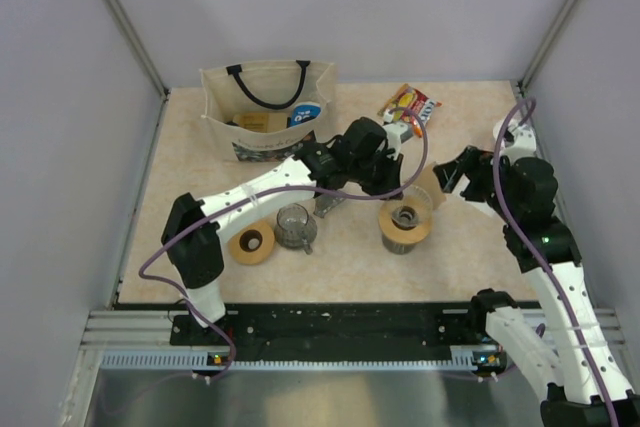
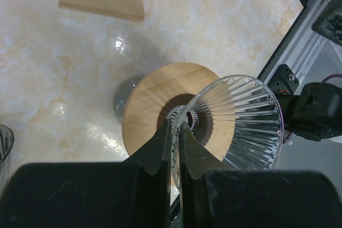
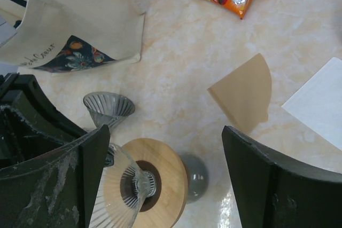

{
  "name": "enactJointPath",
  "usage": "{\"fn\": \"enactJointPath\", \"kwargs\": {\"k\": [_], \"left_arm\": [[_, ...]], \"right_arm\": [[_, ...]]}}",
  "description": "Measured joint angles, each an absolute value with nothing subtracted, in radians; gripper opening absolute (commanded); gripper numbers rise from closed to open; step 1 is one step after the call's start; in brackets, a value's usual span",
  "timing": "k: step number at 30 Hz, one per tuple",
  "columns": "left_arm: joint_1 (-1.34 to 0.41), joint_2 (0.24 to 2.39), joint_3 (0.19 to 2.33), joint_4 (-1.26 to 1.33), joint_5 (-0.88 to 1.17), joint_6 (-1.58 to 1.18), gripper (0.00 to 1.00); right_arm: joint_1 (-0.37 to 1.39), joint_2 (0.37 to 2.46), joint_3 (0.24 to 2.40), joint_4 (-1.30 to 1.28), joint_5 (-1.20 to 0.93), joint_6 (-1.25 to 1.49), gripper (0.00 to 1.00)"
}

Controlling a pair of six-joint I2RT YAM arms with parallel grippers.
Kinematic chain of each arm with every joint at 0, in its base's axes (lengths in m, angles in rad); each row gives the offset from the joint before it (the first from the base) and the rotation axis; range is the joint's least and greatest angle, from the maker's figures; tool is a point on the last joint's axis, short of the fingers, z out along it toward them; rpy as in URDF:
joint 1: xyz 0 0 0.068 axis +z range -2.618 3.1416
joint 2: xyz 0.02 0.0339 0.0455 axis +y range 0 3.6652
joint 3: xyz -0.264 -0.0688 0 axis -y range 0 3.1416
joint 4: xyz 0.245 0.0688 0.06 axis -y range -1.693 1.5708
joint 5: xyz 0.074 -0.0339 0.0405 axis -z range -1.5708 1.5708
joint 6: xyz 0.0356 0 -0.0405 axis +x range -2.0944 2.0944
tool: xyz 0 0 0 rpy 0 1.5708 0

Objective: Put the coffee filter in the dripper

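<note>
left pincer (image 2: 175, 125) loomed closest in its wrist view, its black fingers (image 2: 155, 158) narrowed to a thin slit and clamped on the near rim of the dripper (image 2: 235, 124). the dripper was a ribbed cone seated with its tip in the dark centre hole of a tan ring, and its bowl spread away to one side of the fingertips. a grey rounded thing (image 3: 195, 177) showed under the ring's edge; what it was could not be told.

right pincer (image 3: 165, 132) hung to the right of the dripper with its fingers spread wide and nothing between them. the filter (image 3: 243, 97), a tan paper fan, lay flat on the table (image 1: 175, 157) just beyond the dripper on its right. it was apart from the ring and ahead of the right pincer's gap, touched by neither finger.

left of the dripper stood a ribbed cup (image 1: 295, 225), and just past that a spare ring (image 1: 250, 244) lay flat. far beyond the dripper to the left stood a bag (image 1: 265, 112). straight beyond the dripper lay a snack packet (image 1: 410, 105). a white sheet (image 3: 320, 105) lay past the filter, on the side away from the dripper.
</note>
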State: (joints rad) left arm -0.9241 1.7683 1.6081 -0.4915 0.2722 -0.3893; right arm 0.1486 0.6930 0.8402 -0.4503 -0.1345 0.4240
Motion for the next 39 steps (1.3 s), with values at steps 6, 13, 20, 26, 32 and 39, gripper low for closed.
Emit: {"fn": "enactJointPath", "kwargs": {"k": [6, 13, 20, 26, 32, 39], "left_arm": [[-0.923, 1.785, 1.602, -0.492, 0.253, -0.385, 0.0], [-0.923, 1.785, 1.594, -0.488, 0.249, -0.383, 0.0], [-0.923, 1.785, 1.589, -0.48, 0.246, -0.382, 0.0], [-0.923, 1.785, 1.579, -0.463, 0.249, -0.37, 0.0], [-0.923, 1.785, 1.562, -0.428, 0.258, -0.368, 0.0], [-0.923, 1.785, 1.56, -0.422, 0.248, -0.369, 0.0]], "right_arm": [[0.149, 0.704, 0.84, -0.496, -0.217, 0.396, 0.82], [0.149, 0.736, 0.84, -0.514, -0.333, 0.387, 0.78], [0.149, 0.747, 0.839, -0.558, -0.381, 0.385, 0.72], [0.149, 0.757, 0.829, -0.593, -0.414, 0.385, 0.64], [0.149, 0.789, 0.805, -0.6, -0.467, 0.387, 0.47], [0.149, 0.803, 0.778, -0.611, -0.48, 0.405, 0.18]]}}
